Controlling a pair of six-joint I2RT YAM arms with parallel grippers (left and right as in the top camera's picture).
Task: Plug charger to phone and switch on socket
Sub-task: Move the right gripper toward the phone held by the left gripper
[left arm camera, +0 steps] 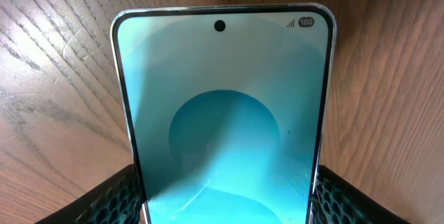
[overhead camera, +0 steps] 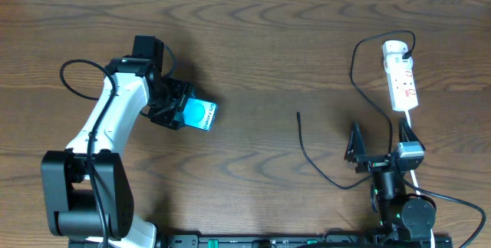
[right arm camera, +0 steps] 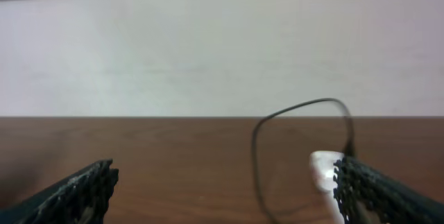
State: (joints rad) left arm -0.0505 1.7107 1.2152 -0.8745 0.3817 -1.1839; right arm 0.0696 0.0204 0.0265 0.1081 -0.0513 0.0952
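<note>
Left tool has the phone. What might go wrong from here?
The left tool grips the phone by its long sides only, so it may twist when plugged. The charger tip lies thin and flat, hard for the open right tool to pinch.

Left end effector (overhead camera: 182, 111) clamps the phone (overhead camera: 202, 114); right end effector (overhead camera: 380, 137) spread wide.

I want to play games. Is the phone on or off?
On. The phone glows turquoise, and a battery badge shows at its top.
</note>
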